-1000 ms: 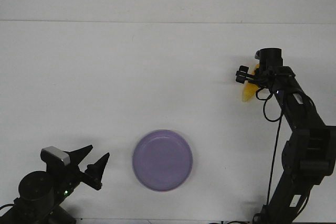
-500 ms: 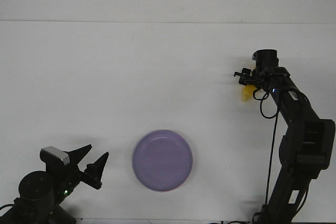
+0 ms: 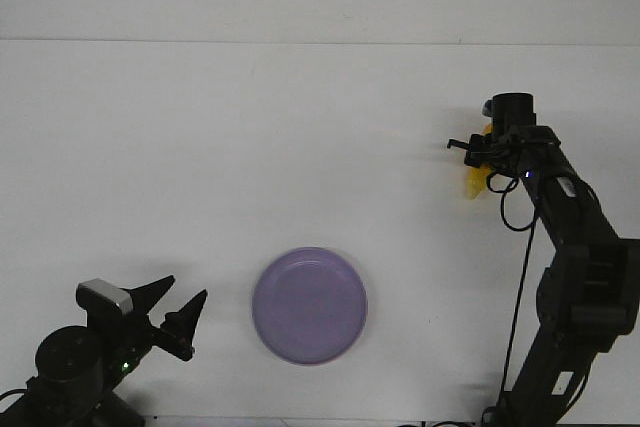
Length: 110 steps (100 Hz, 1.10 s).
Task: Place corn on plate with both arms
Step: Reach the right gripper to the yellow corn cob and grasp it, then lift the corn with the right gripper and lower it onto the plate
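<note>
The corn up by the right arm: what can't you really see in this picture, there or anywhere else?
- The corn: front view shows only its yellow lower end and a bit of its upper part; the right arm's wrist covers the rest.
- Right gripper: its fingers are partly hidden by the wrist and cables, so the hold on the corn cannot be confirmed.
- Left arm's base: cut off by the picture's bottom edge; only the left gripper, fingers apart, shows fully.
- The plate: plainly visible.

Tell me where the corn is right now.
In the front view the corn is at the right side of the table, at the right end effector, far up and right of the purple plate; it is not on the plate.
</note>
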Each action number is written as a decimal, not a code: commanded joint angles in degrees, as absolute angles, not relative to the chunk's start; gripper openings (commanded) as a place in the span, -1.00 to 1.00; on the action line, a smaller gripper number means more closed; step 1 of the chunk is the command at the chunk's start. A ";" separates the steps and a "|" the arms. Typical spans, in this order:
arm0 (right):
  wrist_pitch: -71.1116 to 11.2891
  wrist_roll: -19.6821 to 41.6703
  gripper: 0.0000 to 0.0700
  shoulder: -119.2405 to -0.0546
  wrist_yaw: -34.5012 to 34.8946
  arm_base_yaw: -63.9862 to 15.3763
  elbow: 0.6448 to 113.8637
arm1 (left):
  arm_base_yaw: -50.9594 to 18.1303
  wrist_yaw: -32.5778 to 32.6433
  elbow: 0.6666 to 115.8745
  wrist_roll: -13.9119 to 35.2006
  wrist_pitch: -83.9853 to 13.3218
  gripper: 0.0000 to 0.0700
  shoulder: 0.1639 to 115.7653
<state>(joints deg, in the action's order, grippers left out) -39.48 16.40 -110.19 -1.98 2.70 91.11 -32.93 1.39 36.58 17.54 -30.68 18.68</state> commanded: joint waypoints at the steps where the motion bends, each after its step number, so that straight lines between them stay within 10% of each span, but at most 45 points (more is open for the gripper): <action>1: -39.31 12.93 -0.81 -105.25 -0.82 2.35 92.33 | -33.39 1.56 36.77 17.56 -30.37 0.21 18.83; 57: -44.77 9.89 -0.81 -67.75 6.46 -29.34 79.77 | -33.39 1.56 36.77 17.56 -30.35 0.21 18.83; 110: -26.26 15.00 -0.81 -76.69 -5.65 -60.97 54.61 | -33.39 1.56 36.77 17.52 -30.35 0.21 18.83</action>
<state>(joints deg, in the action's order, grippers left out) -27.92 13.98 -74.24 -4.80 -59.99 54.04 -32.93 1.37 36.58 17.54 -30.70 18.68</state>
